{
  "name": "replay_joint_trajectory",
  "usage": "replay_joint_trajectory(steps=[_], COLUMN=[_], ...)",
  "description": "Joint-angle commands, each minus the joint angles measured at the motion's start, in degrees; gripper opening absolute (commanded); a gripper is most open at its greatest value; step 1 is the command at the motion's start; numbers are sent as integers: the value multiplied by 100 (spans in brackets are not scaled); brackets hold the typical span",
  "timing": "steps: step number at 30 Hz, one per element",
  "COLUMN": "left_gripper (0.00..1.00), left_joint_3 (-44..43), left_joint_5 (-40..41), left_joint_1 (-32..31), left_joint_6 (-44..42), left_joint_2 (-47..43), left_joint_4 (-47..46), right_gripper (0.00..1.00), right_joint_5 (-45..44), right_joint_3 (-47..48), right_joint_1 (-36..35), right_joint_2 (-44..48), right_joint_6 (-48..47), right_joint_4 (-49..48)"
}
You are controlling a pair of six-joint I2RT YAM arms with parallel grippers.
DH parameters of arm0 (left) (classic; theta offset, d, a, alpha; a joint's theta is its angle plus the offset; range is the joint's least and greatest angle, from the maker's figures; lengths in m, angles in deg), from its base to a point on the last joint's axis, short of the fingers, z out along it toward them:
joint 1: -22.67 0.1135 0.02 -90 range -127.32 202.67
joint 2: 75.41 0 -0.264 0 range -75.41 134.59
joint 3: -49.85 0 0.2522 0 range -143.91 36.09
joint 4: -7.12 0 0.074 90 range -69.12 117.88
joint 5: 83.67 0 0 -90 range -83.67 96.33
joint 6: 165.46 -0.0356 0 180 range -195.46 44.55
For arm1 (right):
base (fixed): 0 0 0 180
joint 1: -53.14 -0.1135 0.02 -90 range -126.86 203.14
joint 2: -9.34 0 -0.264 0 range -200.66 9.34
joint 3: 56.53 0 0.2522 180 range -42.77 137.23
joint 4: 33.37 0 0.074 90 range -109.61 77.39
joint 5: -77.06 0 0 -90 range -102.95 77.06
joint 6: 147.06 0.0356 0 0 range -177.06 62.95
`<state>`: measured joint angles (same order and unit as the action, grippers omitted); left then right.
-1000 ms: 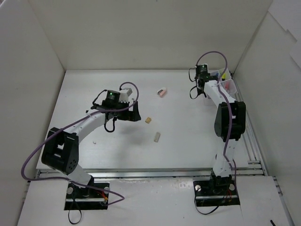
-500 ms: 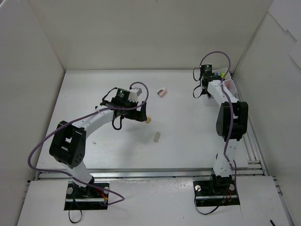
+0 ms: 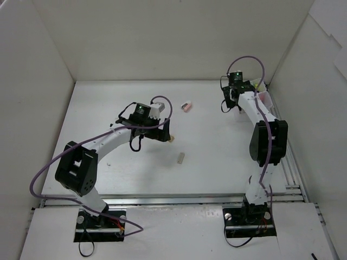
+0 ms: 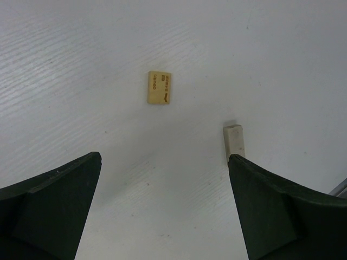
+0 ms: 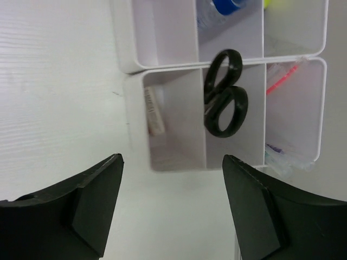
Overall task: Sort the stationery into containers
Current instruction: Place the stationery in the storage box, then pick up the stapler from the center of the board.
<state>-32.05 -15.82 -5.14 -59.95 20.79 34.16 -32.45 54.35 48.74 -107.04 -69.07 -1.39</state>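
Note:
My left gripper (image 3: 161, 133) is open and empty, low over the table right beside a beige eraser (image 3: 172, 139). In the left wrist view the beige eraser (image 4: 159, 88) lies ahead of the open left gripper (image 4: 164, 158), and a whitish eraser (image 4: 235, 142) lies by the right fingertip (image 4: 244, 168). A pink eraser (image 3: 186, 106) lies further back. My right gripper (image 5: 172, 158) is open and empty above the near edge of the white organiser box (image 5: 138, 116). The box holds black scissors (image 5: 225, 95), an eraser (image 5: 153, 111), a blue-capped tube (image 5: 219, 8) and a red pen (image 5: 284, 78).
The whitish eraser (image 3: 181, 157) lies mid-table in front of the left gripper. The organiser (image 3: 261, 95) sits at the back right, against the right wall and mostly behind the right arm (image 3: 234, 103). White walls enclose the table on three sides.
My left gripper has moved right, up to the beige eraser. My right gripper has risen a little, at the organiser.

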Motion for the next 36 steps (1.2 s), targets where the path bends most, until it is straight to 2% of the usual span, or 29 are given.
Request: replay_joint_trajectory(steps=[1, 3, 5, 7, 9, 10, 11, 13, 16, 22, 27, 28, 30, 31, 33, 34, 36], left_gripper=[100, 100, 99, 99, 99, 100, 99, 100, 100, 99, 99, 99, 100, 99, 100, 100, 100], left_joint_3=[168, 353, 678, 1002, 1266, 1338, 1408, 1653, 1996, 2375, 2490, 2507, 2551, 2551, 2560, 2569, 2604], left_joint_5=[79, 114, 202, 360, 457, 570, 606, 650, 677, 668, 703, 703, 695, 686, 669, 668, 625], left_joint_1=[-14, -14, -14, -14, -14, -14, -14, -14, -14, 91, 197, 197, 267, 268, 320, 320, 373], left_joint_6=[75, 110, 181, 216, 251, 303, 339, 391, 541, 594, 568, 559, 541, 524, 515, 497, 497], left_joint_2=[-558, -787, -1102, -1322, -1665, -1858, -1964, -2297, -2666, -3142, -3292, -3318, -3380, -3406, -3459, -3477, -3529], left_joint_4=[-264, -299, -370, -405, -388, -361, -318, -282, -282, -273, -229, -238, -247, -247, -229, -229, -238], right_gripper=[72, 86, 98, 98, 98, 98, 98, 98, 98, 98, 98, 97, 85, 71, 56, 44, 35], right_joint_5=[78, 341, 727, 817, 739, 520, 527, 326, 27, -185, -97, -80, -45, -18, -18, -62, -315], right_joint_3=[149, 298, 534, 772, 1281, 1440, 1754, 2055, 2756, 3927, 3999, 3955, 3850, 3728, 3604, 3560, 3446], right_joint_1=[-525, -885, -1192, -1396, -1668, -1712, -1791, -1809, -1862, -2047, -2082, -2065, -2082, -2091, -2134, -2126, -2152], right_joint_2=[748, 740, 574, 345, -147, -322, -672, -1017, -1806, -2871, -3145, -3180, -3181, -3146, -3058, -3014, -2839], right_joint_6=[145, 452, 1172, 2187, 2649, 3278, 3493, 4403, 5214, 5893, 6342, 6377, 6492, 6527, 6536, 6519, 6404], right_joint_4=[-46, -46, -38, -38, -38, -11, -29, 32, 24, 147, 252, 279, 305, 288, 288, 296, 305])
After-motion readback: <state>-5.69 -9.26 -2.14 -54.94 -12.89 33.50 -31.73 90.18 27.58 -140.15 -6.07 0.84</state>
